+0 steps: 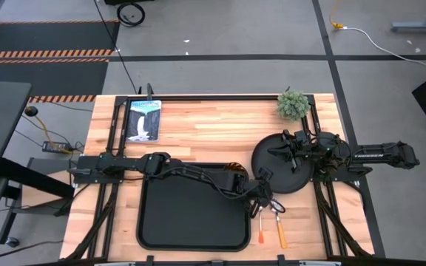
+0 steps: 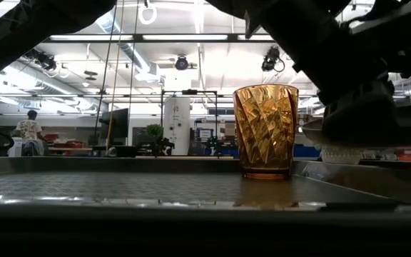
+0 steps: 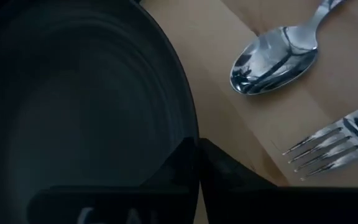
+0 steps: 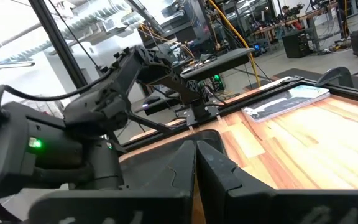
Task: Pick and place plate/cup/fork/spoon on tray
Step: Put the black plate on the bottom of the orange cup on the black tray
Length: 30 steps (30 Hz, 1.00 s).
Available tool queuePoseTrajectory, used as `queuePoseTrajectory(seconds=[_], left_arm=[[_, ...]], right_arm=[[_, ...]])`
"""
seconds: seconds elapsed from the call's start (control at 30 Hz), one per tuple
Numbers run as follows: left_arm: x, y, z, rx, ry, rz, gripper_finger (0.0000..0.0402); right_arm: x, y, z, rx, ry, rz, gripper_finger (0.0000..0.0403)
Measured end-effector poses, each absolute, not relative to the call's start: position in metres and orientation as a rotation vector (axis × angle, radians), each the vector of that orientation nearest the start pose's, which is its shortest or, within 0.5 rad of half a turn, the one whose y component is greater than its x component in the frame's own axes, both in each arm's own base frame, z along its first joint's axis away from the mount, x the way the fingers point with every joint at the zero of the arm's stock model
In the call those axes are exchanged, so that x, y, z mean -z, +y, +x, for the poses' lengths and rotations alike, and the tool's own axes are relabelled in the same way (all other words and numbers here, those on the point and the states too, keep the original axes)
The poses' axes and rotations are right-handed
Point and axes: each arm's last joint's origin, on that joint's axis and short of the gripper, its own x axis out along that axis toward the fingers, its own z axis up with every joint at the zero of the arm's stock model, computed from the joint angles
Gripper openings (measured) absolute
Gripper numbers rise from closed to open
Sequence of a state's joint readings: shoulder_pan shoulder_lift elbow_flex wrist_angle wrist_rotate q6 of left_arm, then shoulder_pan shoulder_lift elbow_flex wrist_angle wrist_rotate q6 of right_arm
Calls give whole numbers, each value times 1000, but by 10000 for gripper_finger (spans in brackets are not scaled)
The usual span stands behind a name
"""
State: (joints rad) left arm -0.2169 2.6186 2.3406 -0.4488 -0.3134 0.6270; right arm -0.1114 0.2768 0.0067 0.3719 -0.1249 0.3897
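— Jaws on the left arm, how do they stand?
— Those left jaws pinch the lower-left rim of the plate, right of centre on the desk.
— And the right jaws?
— Pressed together, over the plate's upper left.
— The rest?
— Cup stands in the tray; spoon and fork lie beside the plate.

the right gripper, its two dark fingers pressed together, faces the dark jointed left arm over the pale wooden plank table; a flat picture book lies beyond.
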Motion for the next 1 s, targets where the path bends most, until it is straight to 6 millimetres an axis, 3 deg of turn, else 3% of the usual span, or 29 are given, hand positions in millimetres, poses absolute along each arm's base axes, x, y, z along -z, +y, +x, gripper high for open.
queuePoseTrajectory(seconds=[0.23,0.53,1.0], left_arm=[[-164,-118,557,148,751,729,20],[-163,-139,551,209,749,703,20],[-178,-163,540,310,727,663,20]], right_arm=[[-178,-9,114,-33,-98,377,20],[-178,-9,114,-33,-98,377,20],[-178,-9,114,-33,-98,377,20]])
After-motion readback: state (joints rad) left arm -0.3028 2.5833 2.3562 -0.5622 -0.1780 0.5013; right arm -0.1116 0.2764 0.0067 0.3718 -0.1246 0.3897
